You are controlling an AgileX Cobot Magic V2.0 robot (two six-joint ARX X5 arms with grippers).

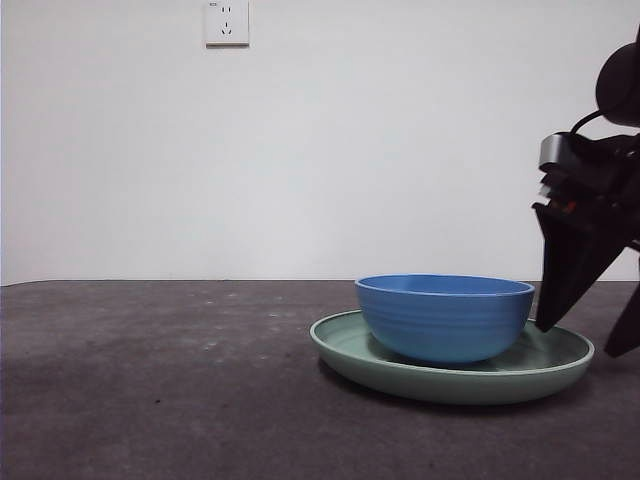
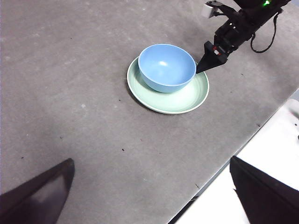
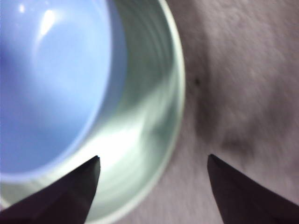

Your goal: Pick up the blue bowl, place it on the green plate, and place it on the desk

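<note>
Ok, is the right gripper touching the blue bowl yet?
Apart. In the right wrist view the right gripper is open, its jaws straddling the green plate rim, with plate showing between the nearer jaw and the blue bowl.

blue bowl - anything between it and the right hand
Only a strip of the green plate. The blue bowl sits in the green plate, and the right hand, jaws open, hangs just beside the bowl over the plate's rim, one jaw above the plate and the other above the desk.
</note>
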